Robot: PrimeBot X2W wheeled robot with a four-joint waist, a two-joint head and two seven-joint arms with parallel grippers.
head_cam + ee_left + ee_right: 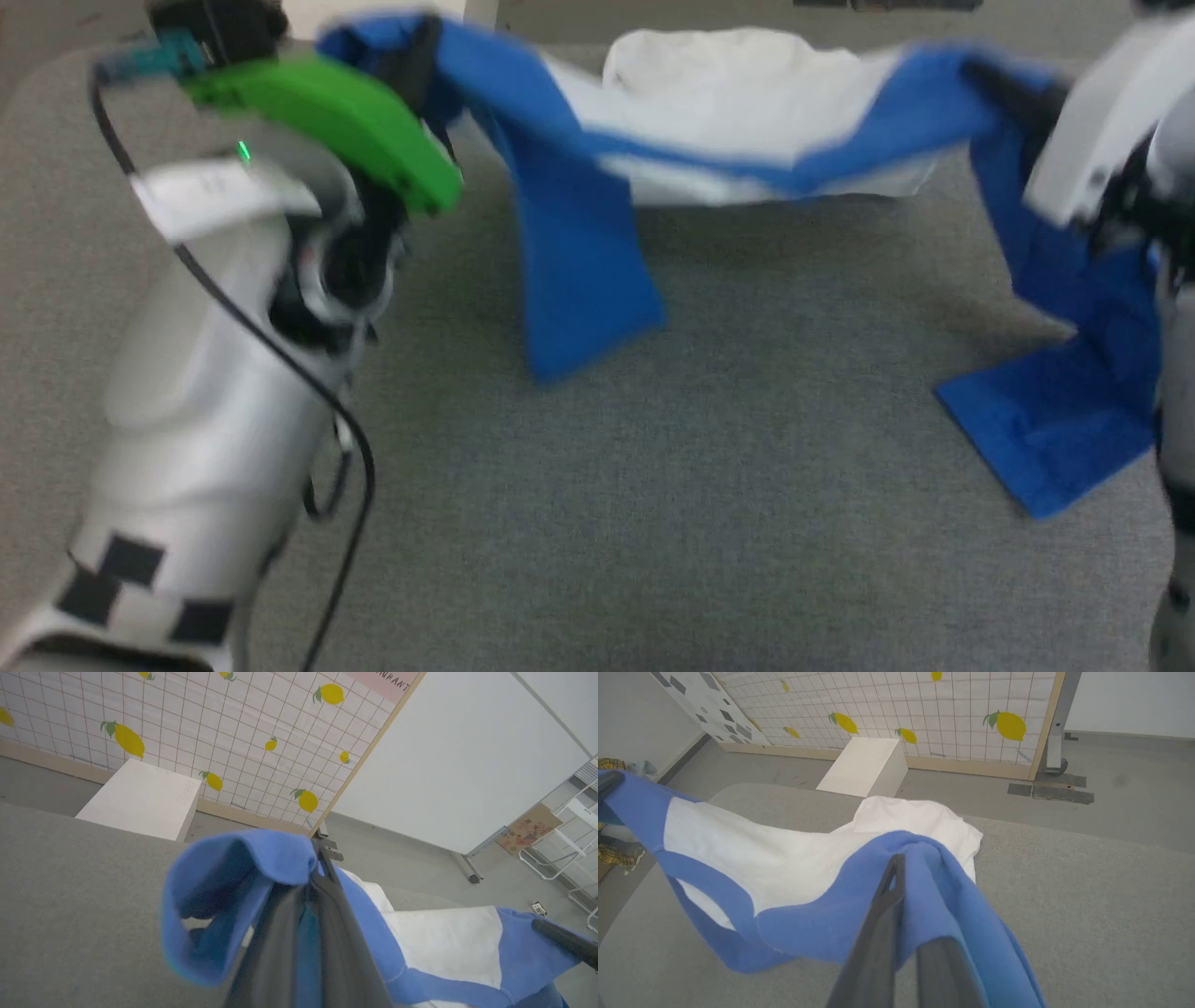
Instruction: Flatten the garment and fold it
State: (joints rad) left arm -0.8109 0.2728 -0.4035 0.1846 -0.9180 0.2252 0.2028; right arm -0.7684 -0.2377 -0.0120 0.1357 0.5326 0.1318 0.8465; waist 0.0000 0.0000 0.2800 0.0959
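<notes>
The garment (738,121), a white T-shirt with blue sleeves, hangs stretched between my two grippers above the grey table (653,523). My left gripper (420,56) is shut on the blue shoulder at the upper left; that sleeve (579,271) dangles down. My right gripper (1013,89) is shut on the other blue shoulder, its sleeve (1064,411) reaching the table. The white body trails onto the table behind. In the left wrist view the garment (444,942) bunches blue around my left gripper (322,854). In the right wrist view the garment (775,863) wraps my right gripper (901,863).
A white box (140,798) stands on the floor beyond the table, before a lemon-patterned grid wall (233,728). A white board (458,760) and a white rack (570,835) stand to one side. Yellow checked cloth (616,849) lies off the table's edge.
</notes>
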